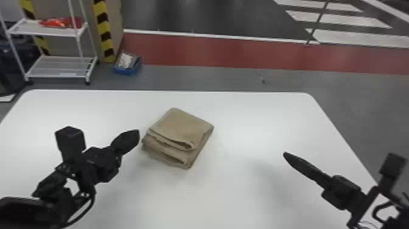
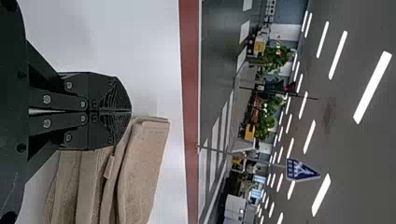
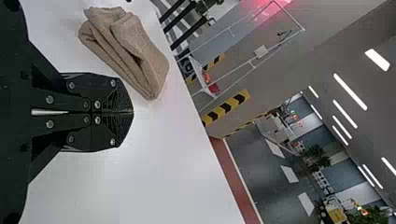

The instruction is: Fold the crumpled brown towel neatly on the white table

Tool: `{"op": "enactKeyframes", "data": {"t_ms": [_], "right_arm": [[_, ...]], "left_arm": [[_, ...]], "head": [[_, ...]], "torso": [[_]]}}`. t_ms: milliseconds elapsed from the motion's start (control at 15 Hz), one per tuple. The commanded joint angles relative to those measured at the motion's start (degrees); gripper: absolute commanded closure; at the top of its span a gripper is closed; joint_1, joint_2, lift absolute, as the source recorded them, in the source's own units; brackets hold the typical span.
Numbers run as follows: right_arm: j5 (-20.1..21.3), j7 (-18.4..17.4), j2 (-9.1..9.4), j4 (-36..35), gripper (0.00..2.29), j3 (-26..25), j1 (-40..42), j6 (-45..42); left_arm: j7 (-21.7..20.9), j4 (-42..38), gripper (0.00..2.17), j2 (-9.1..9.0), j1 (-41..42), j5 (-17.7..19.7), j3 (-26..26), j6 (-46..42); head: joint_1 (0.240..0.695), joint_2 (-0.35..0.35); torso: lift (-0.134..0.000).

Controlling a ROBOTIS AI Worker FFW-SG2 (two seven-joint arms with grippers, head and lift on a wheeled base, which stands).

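My L tool (image 1: 135, 134) nr folded towel (image 1: 182, 125), R tool (image 1: 286, 156) well off.
Both angle inward over desk (image 1: 231, 198), tips aimed twd towel side, each pressed tog.

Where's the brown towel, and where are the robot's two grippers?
Brown towel (image 1: 179, 128): head view, on its top layer.
Left gripper (image 2: 131, 111): left wrist view, at its fingertips.
Right gripper (image 3: 133, 111): right wrist view, at its fingertips.

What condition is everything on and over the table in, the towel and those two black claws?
Brown cloth towel: folded into a layered bundle, lying flat, layers slightly uneven at one side.
Left black two-fingered gripper: shut, empty.
Right black two-fingered gripper: shut, empty.
White round-cornered table: holding up the towel.
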Motion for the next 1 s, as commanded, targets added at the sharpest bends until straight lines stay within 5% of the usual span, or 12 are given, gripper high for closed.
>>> {"op": "enactKeyframes", "data": {"t_ms": [0,400,933], "right_arm": [[-4.66,1.75,0.04,-5.24,2.2,-5.56,4.82,1.93],[-8.0,5.27,1.88,-10.95,2.2,-7.75,7.98,4.92],[-7.3,5.27,2.94,-9.98,2.2,-4.85,5.7,4.39]], "left_arm": [[-1.87,6.44,2.01,-0.11,-3.03,-0.35,-0.81,-3.43],[-2.05,12.41,2.01,-0.11,-6.28,-2.02,-3.18,-5.89],[-2.67,4.41,2.01,-0.02,-0.3,-1.23,-5.2,0.08]], "head": [[0.695,-0.19],[0.695,-0.21],[0.695,-0.225]], "torso": [[-0.124],[-0.124],[-0.124]]}}
